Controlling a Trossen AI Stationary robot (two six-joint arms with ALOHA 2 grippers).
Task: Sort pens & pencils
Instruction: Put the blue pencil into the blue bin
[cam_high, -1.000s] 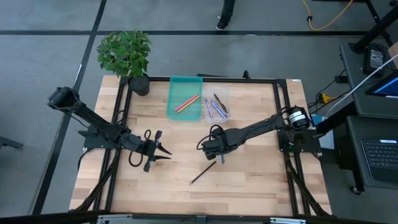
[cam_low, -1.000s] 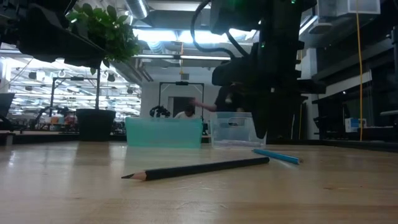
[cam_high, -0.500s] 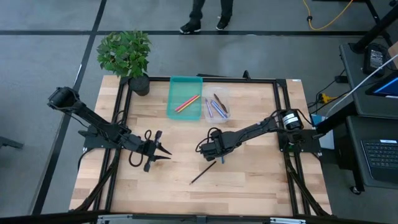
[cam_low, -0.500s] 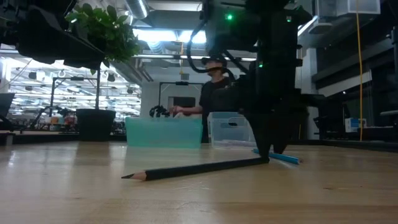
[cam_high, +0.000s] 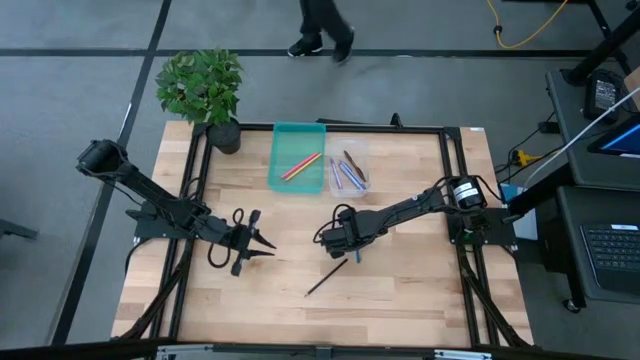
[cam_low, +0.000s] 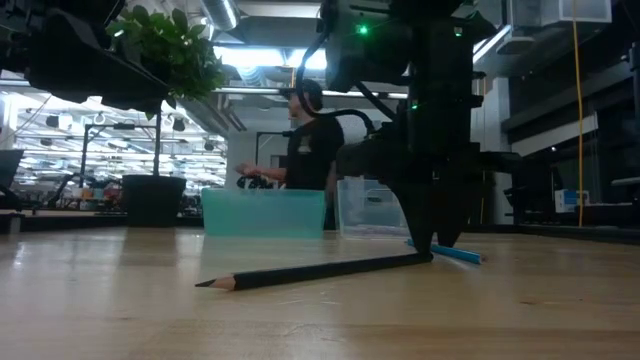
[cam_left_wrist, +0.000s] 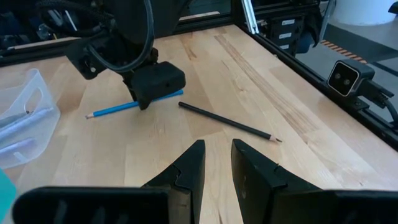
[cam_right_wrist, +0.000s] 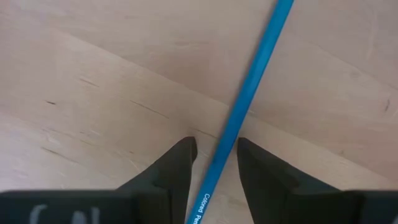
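Nearest me, a black pencil (cam_low: 315, 271) lies loose on the desk (cam_high: 400, 300), and just past its blunt end the right tool (cam_right_wrist: 215, 152) stands tip-down, its fingers (cam_right_wrist: 177, 163) parted either side of a blue pencil (cam_right_wrist: 249, 87) without clamping it. Out at nine o'clock the left tool (cam_high: 262, 243) hangs partly open, holding nothing. At twelve o'clock sit a teal tray (cam_high: 297, 155) with orange and pink sticks and a clear tray (cam_high: 349, 170) whose contents blur together.

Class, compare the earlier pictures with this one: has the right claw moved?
Yes. The right claw has come down to the table beside the black pencil, straddling the blue pencil; a second ago it hung higher, level with the clear tray.
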